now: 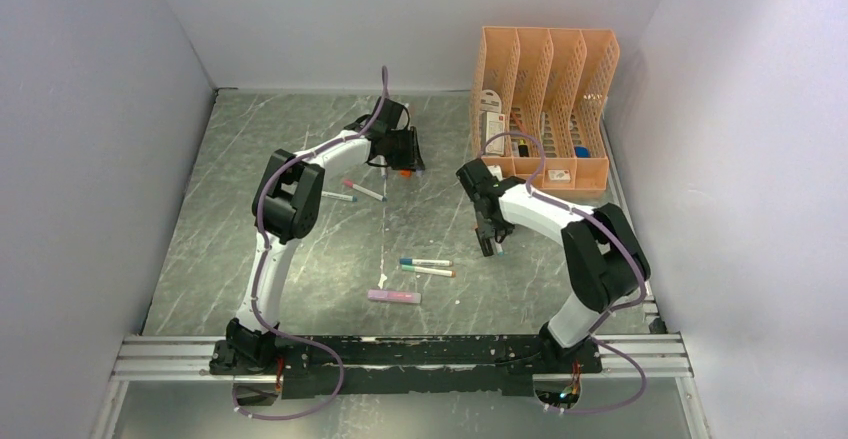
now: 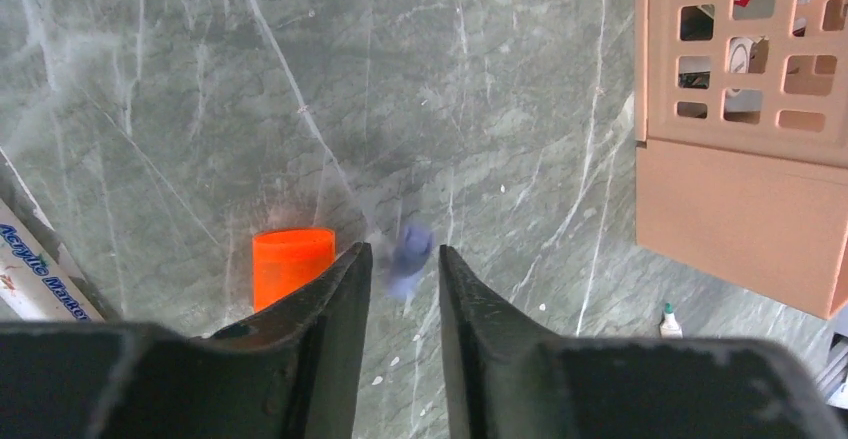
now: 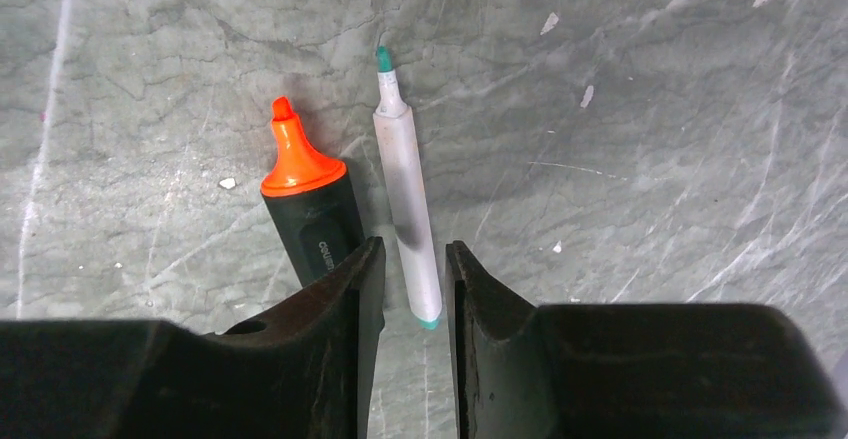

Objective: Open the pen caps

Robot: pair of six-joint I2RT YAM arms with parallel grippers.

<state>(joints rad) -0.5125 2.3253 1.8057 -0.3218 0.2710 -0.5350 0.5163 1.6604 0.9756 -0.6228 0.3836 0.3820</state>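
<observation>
Left claw (image 2: 405,250) barely ajar, blurred lilac cap (image 2: 414,243) loose at its tips; right claw (image 3: 415,246) likewise, empty, above white pen (image 3: 400,169)

The left arm (image 1: 260,277) and the right arm (image 1: 540,214) look alike: smooth white shell links joined by bulky black joint housings, each rising from a squat black base (image 1: 245,349). A lilac-purple cable (image 1: 385,89) runs along each arm in loose loops. The left gripper (image 2: 405,254) and the right gripper (image 3: 415,249) each carry two matte black, wedge-shaped fingers (image 3: 340,304) with scuffed, dusty edges and a small oval recess near one finger's root.
</observation>
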